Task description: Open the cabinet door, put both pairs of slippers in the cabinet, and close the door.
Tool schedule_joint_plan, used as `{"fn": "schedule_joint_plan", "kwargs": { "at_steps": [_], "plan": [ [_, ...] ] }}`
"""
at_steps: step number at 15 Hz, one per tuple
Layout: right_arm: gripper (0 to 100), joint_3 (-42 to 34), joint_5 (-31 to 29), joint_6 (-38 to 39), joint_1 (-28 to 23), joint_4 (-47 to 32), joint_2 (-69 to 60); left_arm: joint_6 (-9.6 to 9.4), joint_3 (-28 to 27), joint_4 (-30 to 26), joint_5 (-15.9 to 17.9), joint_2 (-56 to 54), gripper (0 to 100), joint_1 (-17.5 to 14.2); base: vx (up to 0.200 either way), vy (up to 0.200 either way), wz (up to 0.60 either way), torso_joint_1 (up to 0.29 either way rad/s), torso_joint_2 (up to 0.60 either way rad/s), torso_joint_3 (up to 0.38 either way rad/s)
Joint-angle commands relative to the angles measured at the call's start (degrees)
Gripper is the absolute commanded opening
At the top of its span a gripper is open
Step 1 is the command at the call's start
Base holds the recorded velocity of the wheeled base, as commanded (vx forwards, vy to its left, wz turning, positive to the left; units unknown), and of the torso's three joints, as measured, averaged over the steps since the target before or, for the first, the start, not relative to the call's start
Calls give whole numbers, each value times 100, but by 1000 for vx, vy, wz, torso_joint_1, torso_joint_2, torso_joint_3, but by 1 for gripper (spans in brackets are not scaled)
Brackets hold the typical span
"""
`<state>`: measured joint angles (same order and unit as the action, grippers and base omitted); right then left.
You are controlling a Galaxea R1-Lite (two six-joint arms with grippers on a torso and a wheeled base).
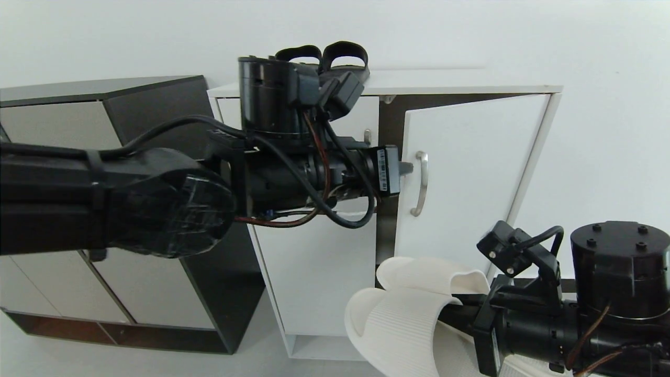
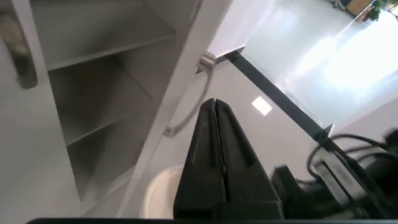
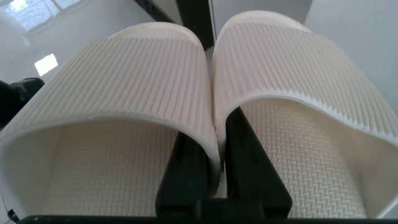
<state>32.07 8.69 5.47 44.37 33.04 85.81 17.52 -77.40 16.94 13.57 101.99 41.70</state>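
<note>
Nearest: white slippers [image 3: 149,74], one pair, soft foam. The straps are broad arches with fine parallel ribbing, and the footbeds carry a small herringbone emboss. The two sit side by side with their inner edges pressed together.

Right gripper [image 3: 216,186]: black, flat-sided fingers [image 3: 186,168] closed on the two touching inner edges, one finger running in under each strap. The pair hangs in the air low in front of the cabinet's open right half, toes toward it, touching no surface.

Left gripper [image 2: 215,111]: black, tapering to a wedge. The jaws are pressed fully together with only a seam between them, and nothing is held. The tip sits at the free edge of the door [image 1: 471,173], just beside the handle [image 1: 421,183]. Contact with either cannot be determined.

Door: flat matte white panel, swung partly open, with a dark gap on its free side. The handle is a slim curved metal bow, mounted upright.

Cabinet [image 1: 445,84]: white, boxy, smooth laminate, with its left door shut. Plain white shelves [image 2: 106,46] show inside.

Black slippers [image 1: 322,55]: a pair with looped dark straps, on the cabinet top near its left end.

Farthest left: a dark cabinet [image 1: 152,104] with grey fronts, standing against the white cabinet's left side.
</note>
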Motion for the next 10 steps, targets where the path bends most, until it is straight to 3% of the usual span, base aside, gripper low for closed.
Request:
{"fn": "schedule_joint_plan", "kwargs": {
  "at_steps": [1, 5, 7, 10],
  "plan": [
    [0, 9, 1, -2, 10, 1, 6, 15, 383, 11, 32, -610, 0, -31, 0, 0, 0, 0, 0, 0],
    [0, 18, -25, -2, 27, -34, 155, 41, 269, 652, 41, -179, 0, -637, 0, 0, 0, 0, 0, 0],
    [0, 9, -34, -11, 45, -34, 208, 41, 41, 810, 58, 120, 0, -716, 0, 0, 0, 0, 0, 0],
    [0, -17, -43, -169, 151, -43, 278, 41, -478, 766, 463, 559, 0, -708, 0, 0, 0, 0, 0, 0]
  ]
}}
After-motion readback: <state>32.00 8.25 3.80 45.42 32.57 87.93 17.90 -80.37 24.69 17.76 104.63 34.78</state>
